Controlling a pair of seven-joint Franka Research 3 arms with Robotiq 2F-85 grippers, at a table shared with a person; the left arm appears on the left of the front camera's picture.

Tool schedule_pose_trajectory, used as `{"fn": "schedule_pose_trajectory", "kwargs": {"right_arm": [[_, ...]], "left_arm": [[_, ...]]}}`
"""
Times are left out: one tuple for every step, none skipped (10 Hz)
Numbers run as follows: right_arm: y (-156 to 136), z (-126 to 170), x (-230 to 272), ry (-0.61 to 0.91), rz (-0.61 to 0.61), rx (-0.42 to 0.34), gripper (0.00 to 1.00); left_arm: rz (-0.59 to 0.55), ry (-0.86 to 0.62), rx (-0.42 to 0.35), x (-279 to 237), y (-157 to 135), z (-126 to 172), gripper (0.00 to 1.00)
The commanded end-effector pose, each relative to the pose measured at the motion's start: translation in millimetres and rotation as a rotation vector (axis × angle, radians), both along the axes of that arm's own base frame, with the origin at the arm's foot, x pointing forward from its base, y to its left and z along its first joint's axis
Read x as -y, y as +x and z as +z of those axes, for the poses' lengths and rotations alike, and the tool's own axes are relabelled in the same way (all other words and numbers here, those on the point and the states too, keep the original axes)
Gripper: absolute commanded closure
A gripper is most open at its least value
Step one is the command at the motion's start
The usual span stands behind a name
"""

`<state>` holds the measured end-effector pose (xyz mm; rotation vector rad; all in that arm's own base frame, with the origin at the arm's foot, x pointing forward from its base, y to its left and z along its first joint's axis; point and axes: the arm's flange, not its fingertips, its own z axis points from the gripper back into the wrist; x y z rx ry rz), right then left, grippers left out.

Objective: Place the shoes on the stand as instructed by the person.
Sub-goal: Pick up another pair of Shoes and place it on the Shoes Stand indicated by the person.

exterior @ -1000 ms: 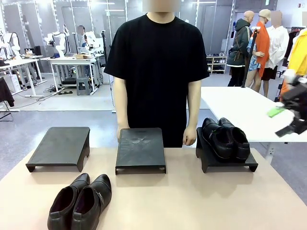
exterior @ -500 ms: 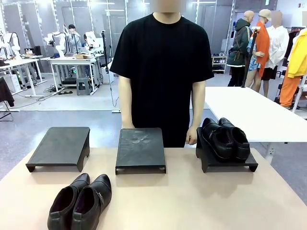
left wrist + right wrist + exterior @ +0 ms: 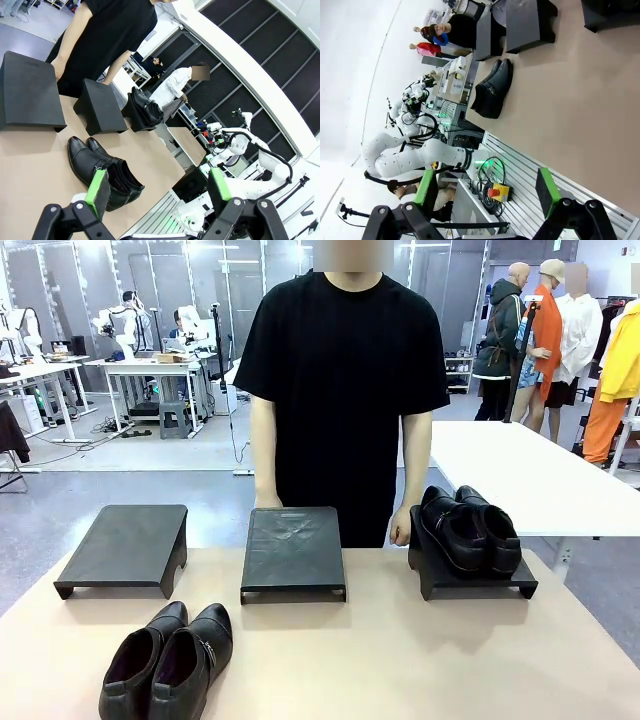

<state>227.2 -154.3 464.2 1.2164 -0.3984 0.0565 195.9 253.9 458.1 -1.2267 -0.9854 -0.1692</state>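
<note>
Ambiguity is the first hazard. The person [image 3: 340, 390] stands at the far side with both arms hanging. One hand [image 3: 400, 530] is just beside the right stand [image 3: 478, 582] and the other [image 3: 264, 502] is behind the middle stand [image 3: 293, 550]. We see no clear pointing gesture, so moving now may mean choosing the wrong stand.

The black pair [image 3: 472, 528] sits on the right stand. The near pair [image 3: 168, 660] lies on the tabletop [image 3: 420, 660] in front of the left stand [image 3: 125, 545], heels towards us and close to our edge. We judge it the pair left to place.

The left jaws and the right jaws both stand wide apart, hold nothing, and hang clear of the tabletop on our side.

The near pair's two shoes lie touching. A descent onto one shoe could shove its neighbour, and we think a hard nudge could send it off our edge. The leather is glossy, so we expect the green pads [image 3: 97, 186] to slip if they close on a curved side rather than across the opening.

The stand tops look slightly sloped, though we cannot be sure. If they are, a shoe released carelessly might slide. A reach to the middle or right stand also passes near the person's hands, so contact is possible if they move.
</note>
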Motion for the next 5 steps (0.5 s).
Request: {"fn": "schedule_pose_trajectory", "kwargs": {"right_arm": [[4.9,3.1,-3.9,-0.003,0.011,-0.019,0.00],[4.9,3.1,-3.9,-0.003,0.011,-0.019,0.00],[4.9,3.1,-3.9,-0.003,0.011,-0.019,0.00],[4.9,3.1,-3.9,-0.003,0.011,-0.019,0.00],[4.9,3.1,-3.9,-0.003,0.011,-0.019,0.00]], "left_arm": [[-0.006,-0.006,0.015,-1.5,-1.0,1.1,0.00],[-0.006,-0.006,0.015,-1.5,-1.0,1.1,0.00],[-0.006,-0.006,0.015,-1.5,-1.0,1.1,0.00],[-0.006,-0.006,0.015,-1.5,-1.0,1.1,0.00],[-0.006,-0.006,0.015,-1.5,-1.0,1.1,0.00]]}}
